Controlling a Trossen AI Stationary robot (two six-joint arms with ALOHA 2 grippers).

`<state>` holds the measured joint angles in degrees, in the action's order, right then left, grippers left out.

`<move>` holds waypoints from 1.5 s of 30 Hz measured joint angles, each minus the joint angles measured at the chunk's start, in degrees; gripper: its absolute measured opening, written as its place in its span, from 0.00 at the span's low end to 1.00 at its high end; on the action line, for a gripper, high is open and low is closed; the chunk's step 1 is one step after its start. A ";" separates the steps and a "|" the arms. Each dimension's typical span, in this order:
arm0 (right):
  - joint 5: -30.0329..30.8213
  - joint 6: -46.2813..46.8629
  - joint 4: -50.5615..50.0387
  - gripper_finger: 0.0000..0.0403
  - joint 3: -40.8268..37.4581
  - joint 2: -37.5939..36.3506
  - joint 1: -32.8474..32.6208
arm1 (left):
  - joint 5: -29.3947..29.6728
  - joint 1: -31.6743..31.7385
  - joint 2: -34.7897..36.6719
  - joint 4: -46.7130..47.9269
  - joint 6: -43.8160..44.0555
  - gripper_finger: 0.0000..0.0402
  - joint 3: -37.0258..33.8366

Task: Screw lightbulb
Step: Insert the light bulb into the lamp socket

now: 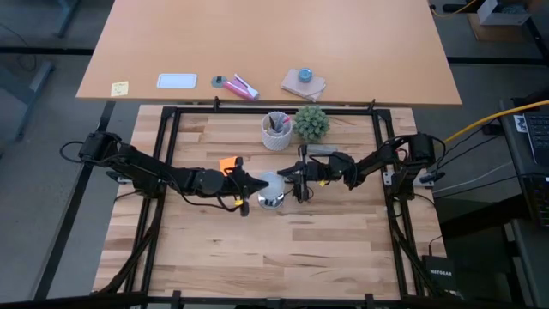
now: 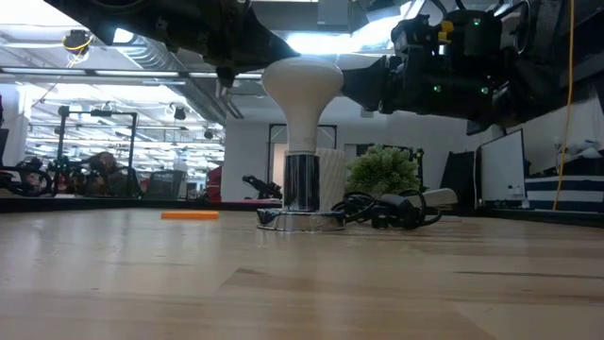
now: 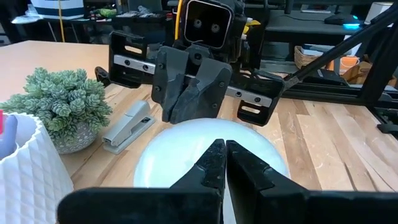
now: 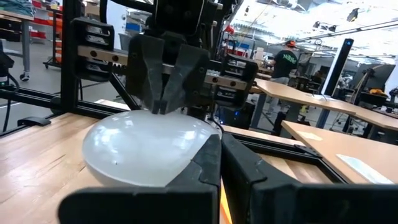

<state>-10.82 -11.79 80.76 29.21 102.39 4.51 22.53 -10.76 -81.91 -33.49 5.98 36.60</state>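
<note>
Table | lightbulb upright | left tool, right tool flank dome, closed

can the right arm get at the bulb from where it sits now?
Probably yes. The right gripper is shut and sits level with the lightbulb dome, right beside it, with nothing between. The left gripper, also shut, presses in from the opposite side, so the two crowd the dome.

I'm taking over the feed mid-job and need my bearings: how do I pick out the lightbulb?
Start at the wooden table and find where the two arms meet near its middle. Between them the lightbulb stands upright in a shiny metal socket. Its smooth frosted white dome distinguishes it from the ribbed white cup and the green plant behind.
</note>
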 joint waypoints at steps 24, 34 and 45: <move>-6.70 0.06 -0.57 0.03 -0.07 0.00 -0.09 | 2.79 2.64 0.00 -0.16 1.50 0.01 0.00; -6.33 0.02 -0.79 0.03 -0.11 0.02 -0.09 | 2.71 2.60 -0.02 -6.81 -3.30 0.01 -0.09; -6.25 -0.01 -0.79 0.03 -0.11 0.04 -0.07 | 2.54 -2.74 0.85 -7.37 -3.81 0.01 -0.07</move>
<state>-17.06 -11.80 79.97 29.10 102.43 4.45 25.07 -13.51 -81.06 -40.86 2.17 36.53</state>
